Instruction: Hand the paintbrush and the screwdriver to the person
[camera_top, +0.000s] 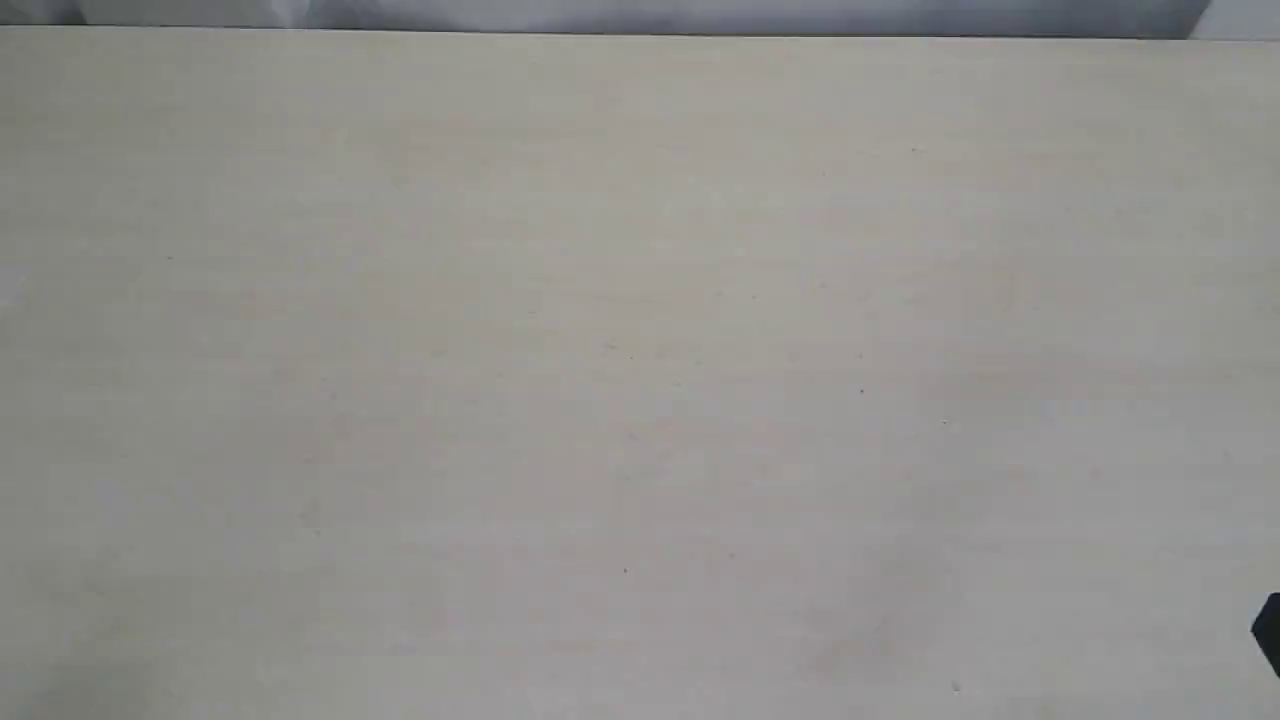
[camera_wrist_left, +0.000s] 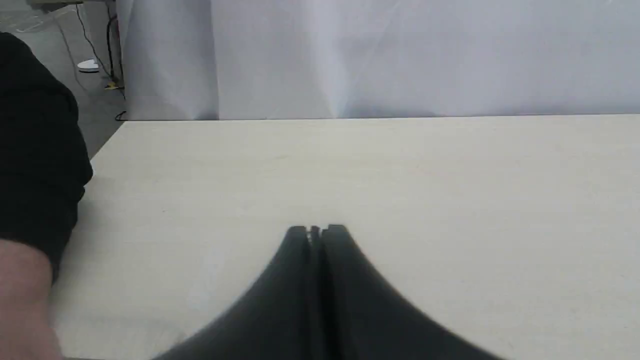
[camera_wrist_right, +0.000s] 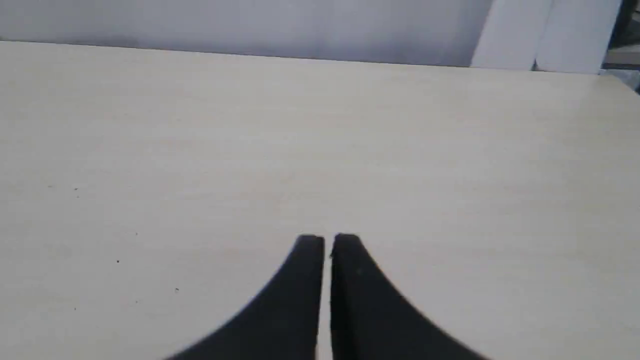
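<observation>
The left fingers are pressed tight together and hold nothing. The right fingers are almost together too, with only a thin crack between them, and they also hold nothing. Both pairs hang well above the pale desk.

The paintbrush and the screwdriver do not show in any picture, so nobody can tell where they are. The person is at the desk's side edge in the left wrist view: a bare arm with a black sleeve above it.

If the tools are not handed over yet, closed fingers would only push a tool along the desk and not grab it. They would need to open first. The thin screwdriver would likely roll away from such a push. The person's arm is close to the desk, so a quick swing by the left arm could bump it.
</observation>
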